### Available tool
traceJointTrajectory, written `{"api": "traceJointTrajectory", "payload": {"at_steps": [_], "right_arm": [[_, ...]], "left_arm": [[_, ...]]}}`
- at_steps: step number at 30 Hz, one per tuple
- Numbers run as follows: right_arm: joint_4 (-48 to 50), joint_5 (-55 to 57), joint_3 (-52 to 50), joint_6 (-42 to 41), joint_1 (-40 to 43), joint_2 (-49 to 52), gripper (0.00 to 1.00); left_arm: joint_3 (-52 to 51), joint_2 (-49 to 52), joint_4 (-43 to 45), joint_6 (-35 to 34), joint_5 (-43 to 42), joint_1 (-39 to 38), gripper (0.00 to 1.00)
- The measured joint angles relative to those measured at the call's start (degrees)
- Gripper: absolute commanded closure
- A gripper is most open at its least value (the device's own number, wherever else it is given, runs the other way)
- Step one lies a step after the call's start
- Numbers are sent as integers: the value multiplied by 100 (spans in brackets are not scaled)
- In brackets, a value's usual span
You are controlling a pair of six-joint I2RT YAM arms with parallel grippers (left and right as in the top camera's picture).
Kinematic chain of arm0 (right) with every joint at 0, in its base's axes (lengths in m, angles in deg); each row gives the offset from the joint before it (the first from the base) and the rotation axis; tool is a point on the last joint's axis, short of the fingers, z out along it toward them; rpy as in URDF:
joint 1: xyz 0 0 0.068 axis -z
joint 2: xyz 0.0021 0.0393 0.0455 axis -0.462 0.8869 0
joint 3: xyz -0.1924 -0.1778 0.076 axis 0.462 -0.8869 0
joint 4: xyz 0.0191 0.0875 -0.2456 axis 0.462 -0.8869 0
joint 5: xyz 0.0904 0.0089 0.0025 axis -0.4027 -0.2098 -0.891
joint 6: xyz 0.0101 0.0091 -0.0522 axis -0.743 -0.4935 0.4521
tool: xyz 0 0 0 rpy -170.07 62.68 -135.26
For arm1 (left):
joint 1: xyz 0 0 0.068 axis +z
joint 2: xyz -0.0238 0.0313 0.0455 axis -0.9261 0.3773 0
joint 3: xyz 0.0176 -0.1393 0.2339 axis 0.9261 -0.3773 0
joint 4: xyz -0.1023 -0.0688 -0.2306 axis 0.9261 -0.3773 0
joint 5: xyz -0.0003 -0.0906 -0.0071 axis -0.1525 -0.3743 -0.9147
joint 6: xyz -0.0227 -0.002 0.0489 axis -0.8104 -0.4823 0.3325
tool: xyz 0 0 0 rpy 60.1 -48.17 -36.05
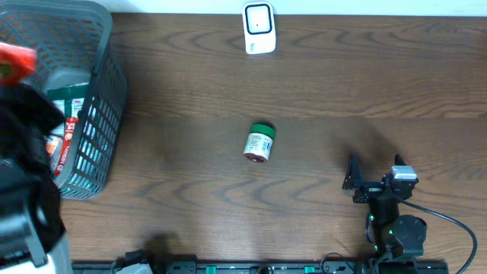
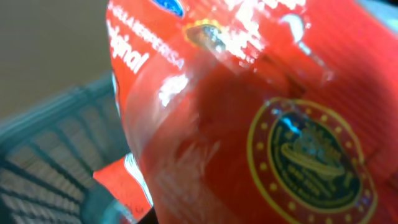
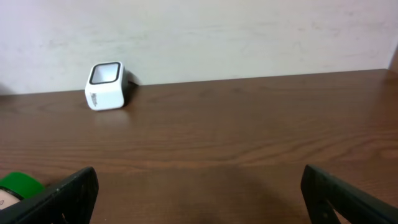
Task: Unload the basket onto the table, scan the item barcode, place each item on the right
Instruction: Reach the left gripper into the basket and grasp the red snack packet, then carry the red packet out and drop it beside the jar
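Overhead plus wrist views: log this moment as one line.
left pincer: holding red packet over basket | right pincer: open, empty | jar, scanner: untouched

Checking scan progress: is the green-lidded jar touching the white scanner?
Apart. The overhead view shows bare table between the jar and the scanner.

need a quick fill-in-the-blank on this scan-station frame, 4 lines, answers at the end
1. The small jar lying on its side mid-table has a ___ lid.
2. On the right gripper, the fingers stand ___, holding nothing.
3. The left wrist view is filled by a glossy ___ packet.
4. The barcode scanner is ___ in colour.

Missing words: green; open; red; white
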Motion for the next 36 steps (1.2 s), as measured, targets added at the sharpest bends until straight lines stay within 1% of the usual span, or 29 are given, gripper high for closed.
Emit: {"api": "traceJointTrajectory", "payload": {"at_steps": [3,4,7,9,15,19,25,27,28,29,30,31,32,36], "right_arm": [[2,0,0,0,0,0,1],[0,0,0,0,0,0,1],[0,0,0,0,0,0,1],[2,0,0,0,0,0,1],[0,0,0,0,0,0,1],[0,0,0,0,0,0,1],[0,0,0,0,0,0,1],[0,0,0,0,0,0,1],[0,0,0,0,0,0,1],[0,0,0,0,0,0,1],[0,0,0,0,0,0,1],[0,0,0,0,0,0,1],[0,0,0,0,0,0,1],[0,0,0,0,0,0,1]], "left_arm": [[2,-33,-688,-424,-13,-796,92],[-4,59,-1054,-702,-61,-1298,92],[-50,404,-1545,-1086,2,-1965,92],[-127,782,-1681,-1309,-44,-2511,92],[-280,2223,-1679,-1755,-61,-3473,92],[-304,3578,-1412,-2020,-57,-4004,92],[-306,5333,-686,-2098,-85,-4310,92],[-308,5659,-535,-2111,-83,-4304,92],[-308,5759,-490,-2114,-85,-4299,89],[-308,5827,-455,-2114,-83,-4299,78],[-308,5864,-431,-2116,-83,-4297,50],[-310,5875,-422,-2146,-83,-4293,32],[-310,5875,-415,-2122,-81,-4293,26],[-249,5842,-437,-2022,-173,-4266,24]]}}
